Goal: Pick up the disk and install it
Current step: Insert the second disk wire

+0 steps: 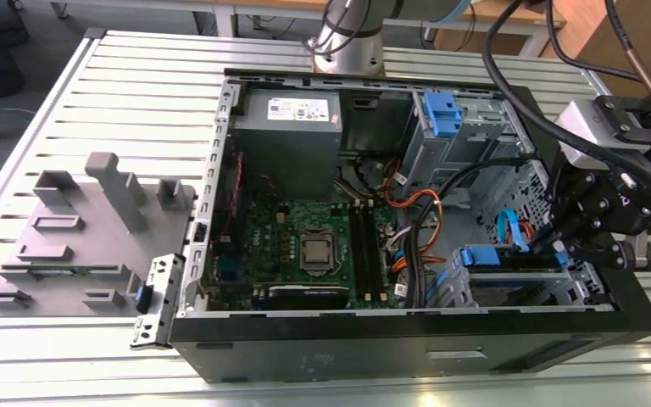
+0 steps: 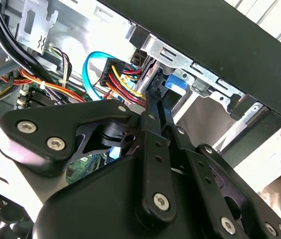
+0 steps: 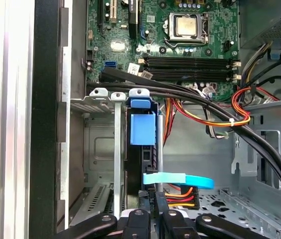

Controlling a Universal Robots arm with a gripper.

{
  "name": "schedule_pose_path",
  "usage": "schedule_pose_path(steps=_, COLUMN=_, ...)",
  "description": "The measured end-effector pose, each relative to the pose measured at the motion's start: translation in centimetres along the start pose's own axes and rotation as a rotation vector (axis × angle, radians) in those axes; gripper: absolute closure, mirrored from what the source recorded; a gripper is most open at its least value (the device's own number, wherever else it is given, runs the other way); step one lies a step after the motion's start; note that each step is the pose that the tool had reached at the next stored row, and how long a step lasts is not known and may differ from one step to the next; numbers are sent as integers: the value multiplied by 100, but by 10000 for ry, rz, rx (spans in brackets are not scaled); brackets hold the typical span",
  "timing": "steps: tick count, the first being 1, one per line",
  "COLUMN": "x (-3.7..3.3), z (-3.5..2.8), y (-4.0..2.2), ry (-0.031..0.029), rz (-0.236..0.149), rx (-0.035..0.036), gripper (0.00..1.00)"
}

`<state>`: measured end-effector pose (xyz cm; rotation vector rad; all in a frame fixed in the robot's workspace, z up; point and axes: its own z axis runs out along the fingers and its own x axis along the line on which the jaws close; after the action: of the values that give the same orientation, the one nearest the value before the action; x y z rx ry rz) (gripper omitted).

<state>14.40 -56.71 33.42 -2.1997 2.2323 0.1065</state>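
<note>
Disk (image 3: 141, 149): stands on edge in the drive bay of the open computer case (image 1: 416, 339), directly ahead of the gripper; long axis runs straight away from the gripper, blue bracket end farthest.
Gripper (image 3: 151, 211): closed, its fingertips against the disk's near edge.
Arm: reaches down into the case corner, above the worktop (image 1: 122, 93).
Motherboard (image 3: 180, 35): beyond the disk.

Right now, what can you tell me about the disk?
The disk stands on edge in the metal bay at the case's front corner, mostly hidden. Its blue plastic bracket shows on top, and a light-blue cable crosses beside it. The black claw sits right at its near end. In the exterior view, the bracket shows blue.
</note>
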Motion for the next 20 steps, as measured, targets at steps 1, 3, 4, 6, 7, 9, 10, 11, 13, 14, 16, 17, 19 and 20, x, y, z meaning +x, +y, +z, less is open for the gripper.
schedule_pose_path(steps=1, x=0, z=4, y=0, ry=3, rz=1, rx=0, gripper=84)
schedule_pose_path(steps=3, x=1, z=10, y=0, ry=3, rz=2, rx=0, gripper=84)
schedule_pose_path(steps=4, x=1, z=15, y=0, ry=2, rz=2, rx=0, gripper=84)
schedule_pose_path(steps=6, x=2, z=32, y=-1, ry=1, rz=2, rx=0, gripper=84)
schedule_pose_path(steps=7, x=2, z=38, y=-1, ry=2, rz=1, rx=0, gripper=84)
schedule_pose_path(steps=9, x=2, z=38, y=-2, ry=4, rz=2, rx=1, gripper=84)
schedule_pose_path(steps=10, x=2, z=38, y=-2, ry=4, rz=2, rx=0, gripper=84)
schedule_pose_path(steps=11, x=2, z=38, y=-2, ry=4, rz=2, rx=0, gripper=84)
schedule_pose_path(steps=13, x=2, z=45, y=-2, ry=-1, rz=1, rx=0, gripper=84)
schedule_pose_path(steps=14, x=3, z=52, y=-2, ry=0, rz=1, rx=0, gripper=84)
schedule_pose_path(steps=16, x=3, z=55, y=-2, ry=5, rz=1, rx=0, gripper=84)
schedule_pose_path(steps=17, x=3, z=55, y=-2, ry=5, rz=2, rx=1, gripper=84)
schedule_pose_path(steps=19, x=3, z=56, y=-2, ry=4, rz=2, rx=0, gripper=84)
schedule_pose_path(steps=20, x=3, z=57, y=-2, ry=2, rz=2, rx=1, gripper=84)
